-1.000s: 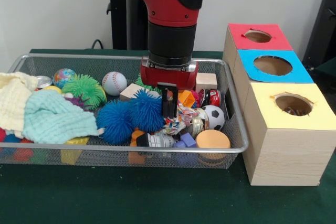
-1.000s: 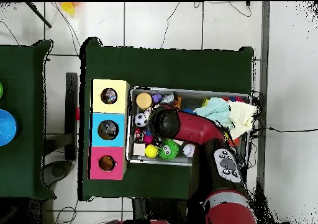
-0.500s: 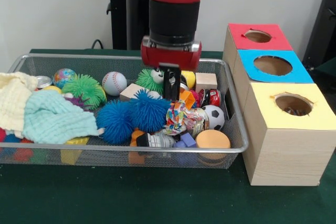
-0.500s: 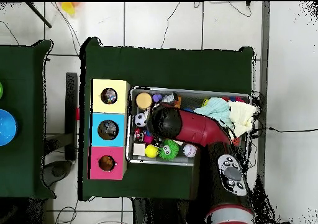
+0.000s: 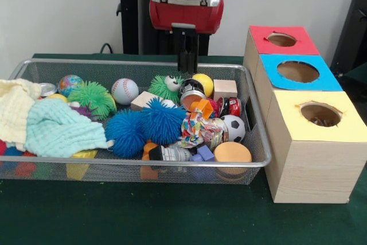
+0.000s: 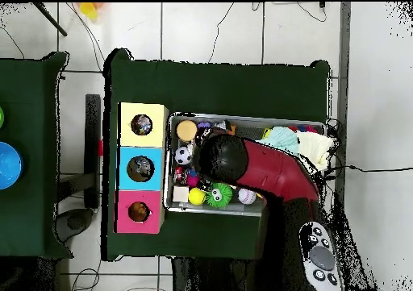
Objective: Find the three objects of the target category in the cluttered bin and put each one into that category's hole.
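Since a sec ago my arm has lifted clear of the bin (image 5: 261,162); my tool (image 5: 187,61) was down among the toys by the blue spiky balls (image 5: 146,123), now it hangs high above the toys. Tool looks closed & empty, fingers pressed together, nothing carried up.

Target category unclear from here, so I judge by what's likely. Balls: baseball (image 5: 124,90), soccer ball (image 5: 233,127), yellow ball (image 5: 202,84), all firm, round, prob. light, will roll or squirt out of a pinch; take across the widest part. Spiky balls soft, squashy, easy to pinch but spines snag neighbours. Wood block (image 5: 225,89) stiff, flat sides, easiest grip.

In the way: crumpled patterned cloth (image 5: 196,128) lies on the centre pile, cloths (image 5: 49,125) cover the one end, may hide things. Soccer ball sits close to the bin wall, little finger room. Boxes w/ holes stand just beside the bin: red (image 5: 282,39), blue (image 5: 297,71), yellow (image 5: 320,114).
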Controlling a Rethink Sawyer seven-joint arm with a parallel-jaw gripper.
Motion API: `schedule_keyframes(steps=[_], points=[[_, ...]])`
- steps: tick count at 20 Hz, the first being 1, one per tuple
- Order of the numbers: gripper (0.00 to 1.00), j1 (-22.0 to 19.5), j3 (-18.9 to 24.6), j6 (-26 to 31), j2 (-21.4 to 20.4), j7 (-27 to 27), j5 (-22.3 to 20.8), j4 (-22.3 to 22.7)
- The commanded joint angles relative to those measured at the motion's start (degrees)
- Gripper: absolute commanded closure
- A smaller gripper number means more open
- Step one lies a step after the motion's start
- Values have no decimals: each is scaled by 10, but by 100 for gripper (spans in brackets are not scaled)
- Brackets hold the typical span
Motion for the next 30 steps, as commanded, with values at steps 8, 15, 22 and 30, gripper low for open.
schedule_keyframes(steps=[8, 15, 22, 30], points=[[0, 27, -6, -82, 26, 110, -18, 45], [0, 52, -34, -107, 45, 114, -12, 39], [0, 38, -18, -148, 73, 102, -5, 42], [0, 13, 5, -190, 130, 89, -3, 1]])
